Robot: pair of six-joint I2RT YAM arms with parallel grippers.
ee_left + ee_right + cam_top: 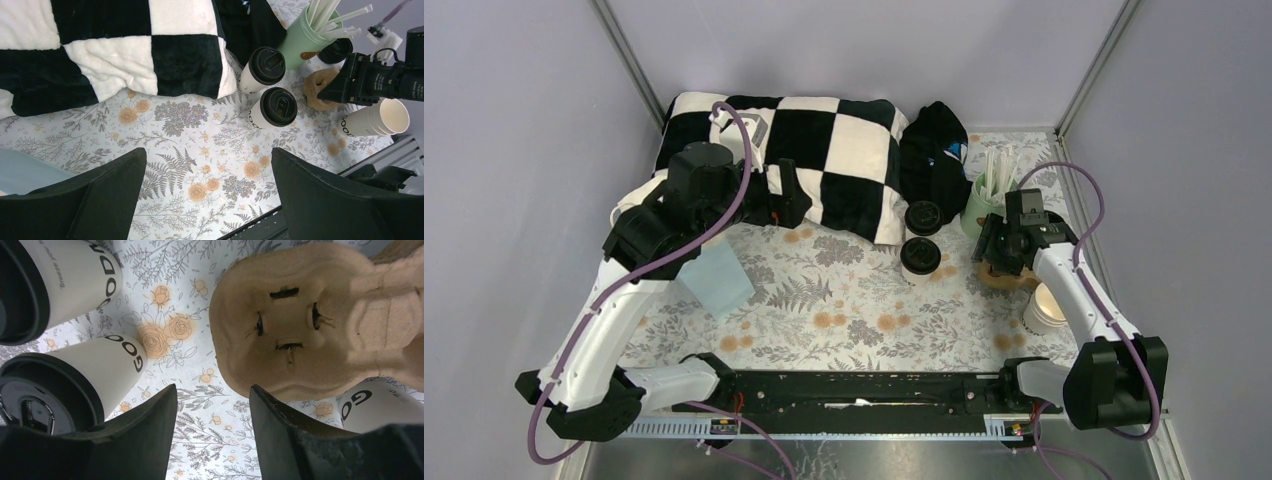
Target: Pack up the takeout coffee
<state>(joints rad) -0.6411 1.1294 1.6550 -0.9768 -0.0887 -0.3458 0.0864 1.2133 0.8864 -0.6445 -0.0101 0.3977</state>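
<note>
1. Two right gripper (212, 390) fingers stand apart, empty, over the floral tablecloth (210, 450); the pulp carrier (310, 325) lies just beyond.
2. Left of them a coffee cup (70, 390) and a second coffee cup (70, 280) stand upright, axes vertical, black lids up.
3. The left gripper (207, 155) fingers, also parted, have both cups well ahead.
4. Pale grey walls (844, 50) enclose the table.

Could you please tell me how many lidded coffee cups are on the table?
2. The far lidded cup stands by the checkered pillow; the near lidded cup just in front of it. Another may hide behind the mint-green cup.
</note>
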